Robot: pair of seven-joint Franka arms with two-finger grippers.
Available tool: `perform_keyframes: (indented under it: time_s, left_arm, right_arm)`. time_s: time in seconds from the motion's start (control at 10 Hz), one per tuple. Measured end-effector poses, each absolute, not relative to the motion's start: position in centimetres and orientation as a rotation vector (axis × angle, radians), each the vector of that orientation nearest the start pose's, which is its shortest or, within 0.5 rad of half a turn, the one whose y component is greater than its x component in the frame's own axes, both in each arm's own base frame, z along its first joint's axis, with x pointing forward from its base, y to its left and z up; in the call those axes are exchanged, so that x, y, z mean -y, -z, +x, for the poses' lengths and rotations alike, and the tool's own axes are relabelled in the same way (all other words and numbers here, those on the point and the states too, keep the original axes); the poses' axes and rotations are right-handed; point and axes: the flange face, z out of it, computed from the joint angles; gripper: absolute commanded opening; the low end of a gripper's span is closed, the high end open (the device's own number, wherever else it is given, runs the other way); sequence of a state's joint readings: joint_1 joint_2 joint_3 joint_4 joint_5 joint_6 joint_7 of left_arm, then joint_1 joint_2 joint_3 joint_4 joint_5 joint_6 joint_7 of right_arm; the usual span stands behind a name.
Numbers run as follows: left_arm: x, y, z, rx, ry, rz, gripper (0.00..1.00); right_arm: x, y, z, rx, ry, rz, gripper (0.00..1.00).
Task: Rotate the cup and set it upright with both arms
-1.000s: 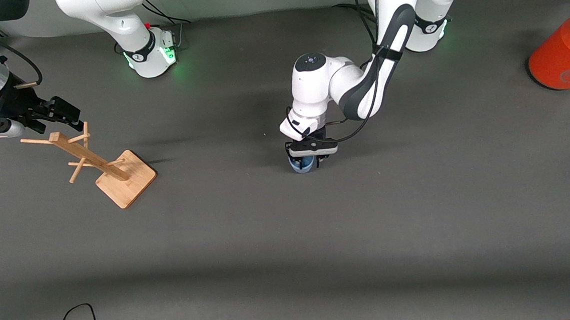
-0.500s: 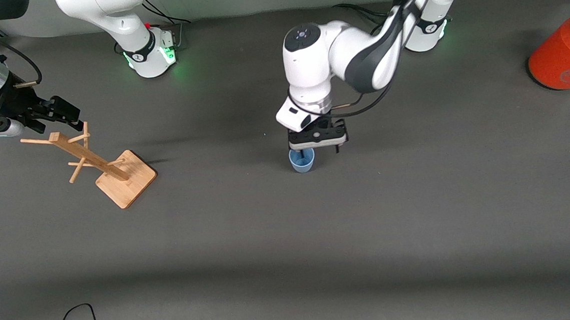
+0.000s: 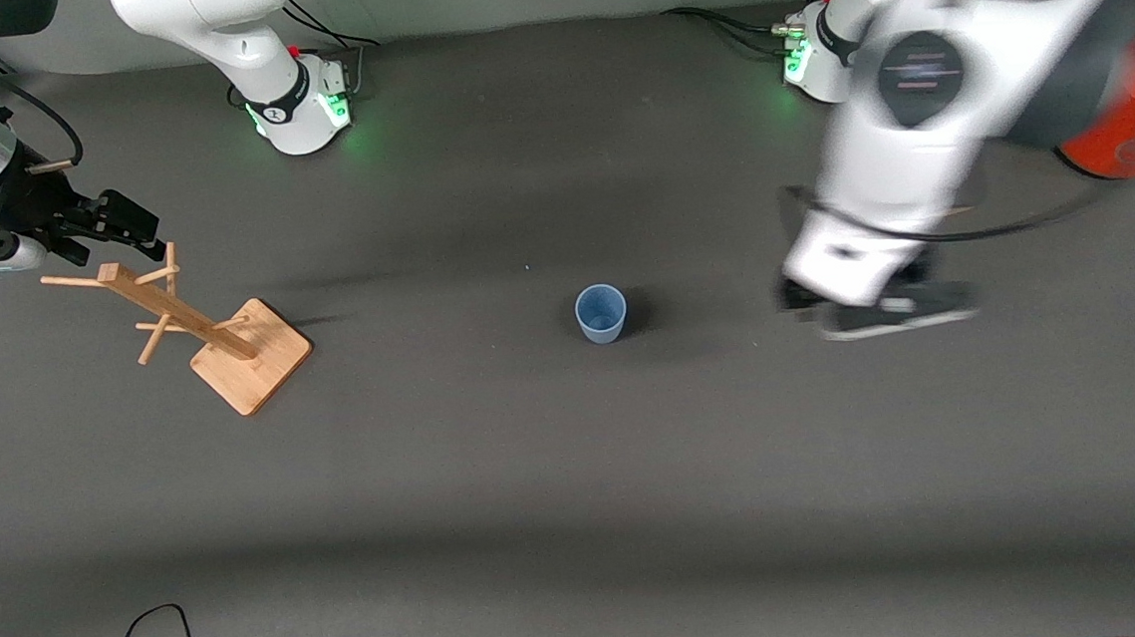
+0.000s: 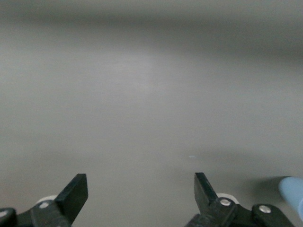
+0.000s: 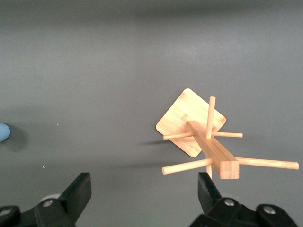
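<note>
One second back your left gripper [image 3: 892, 311] enclosed the cup [image 3: 601, 313]; now it hangs empty, fingers spread, toward the left arm's end from the cup. The cup stands upright alone mid-table, so uprighting looks done. Your right gripper [image 3: 126, 221] waits, fingers apart, over the wooden rack [image 3: 190, 320] toward the right arm's end.

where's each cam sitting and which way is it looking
Front: high across the table, facing both arms; cup upright mid-table, both bases shown.
Left wrist: on the left arm, looking down at bare table; open left pincer shows.
Right wrist: above the wooden rack; open right pincer shows.
Shared: all three catch the cup.
</note>
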State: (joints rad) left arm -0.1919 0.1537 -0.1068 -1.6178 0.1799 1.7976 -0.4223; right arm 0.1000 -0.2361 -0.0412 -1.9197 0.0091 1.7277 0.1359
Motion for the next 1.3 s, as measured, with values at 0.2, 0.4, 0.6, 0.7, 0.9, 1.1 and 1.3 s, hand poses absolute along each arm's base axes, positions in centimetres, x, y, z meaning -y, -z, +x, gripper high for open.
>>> perform_keyframes:
  time_s: [0.2,0.4,0.6,0.7,0.9,1.1,1.3]
  left_arm:
    - [5.7,-55.7,59.4,0.079,0.090,-3.050,1.00]
    - [-1.4,-56.0,58.9,0.059,0.073,-3.058,1.00]
    - [-3.1,-55.9,58.6,0.062,0.057,-3.061,1.00]
    - [-2.8,-55.9,58.4,0.058,0.040,-3.063,1.00]
    - [-1.8,-56.3,58.1,0.034,0.035,-3.072,1.00]
    - [-1.8,-56.6,57.9,0.039,0.030,-3.076,1.00]
    - [-1.6,-57.2,57.4,0.048,0.031,-3.088,1.00]
  right_arm:
    - [-2.7,-60.0,48.4,-0.108,0.023,-3.119,1.00]
    - [-3.0,-60.8,48.4,-0.087,0.032,-3.120,1.00]
    - [-3.1,-60.9,48.3,0.029,0.019,-3.124,1.00]
    - [-3.0,-60.9,48.2,0.072,0.007,-3.123,1.00]
    - [-2.6,-60.9,48.2,0.096,0.002,-3.121,1.00]
    - [-2.7,-60.9,48.1,0.105,0.001,-3.122,1.00]
    - [-2.8,-61.0,48.0,0.109,-0.019,-3.122,1.00]
